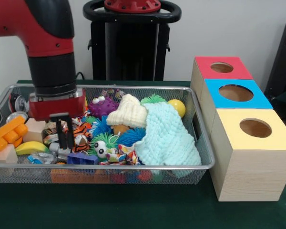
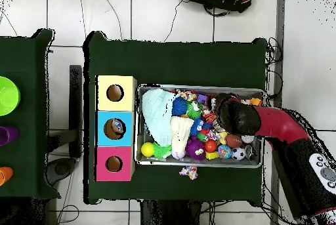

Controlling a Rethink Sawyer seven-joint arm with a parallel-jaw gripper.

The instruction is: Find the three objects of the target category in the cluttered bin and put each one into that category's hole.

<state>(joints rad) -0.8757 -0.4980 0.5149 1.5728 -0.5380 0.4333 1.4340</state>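
Gripper lowered into bin, left end; jaws nearly closed, grasp undetermined. Bottles lie near-left amid clutter. Risk: wrapper snagged instead, or bottle slipping before blue hole.

No text, label, brand, number or sign is showing legibly in either view. Printed patterns are appearing on the wrappers and cans in the bin, but nothing on them is reading as words.

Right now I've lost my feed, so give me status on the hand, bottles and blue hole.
Hand low in silver wire-mesh bin, grip state unclear. Clear plastic bottles not identifiable. Round hole in blue-topped box has an object inside.
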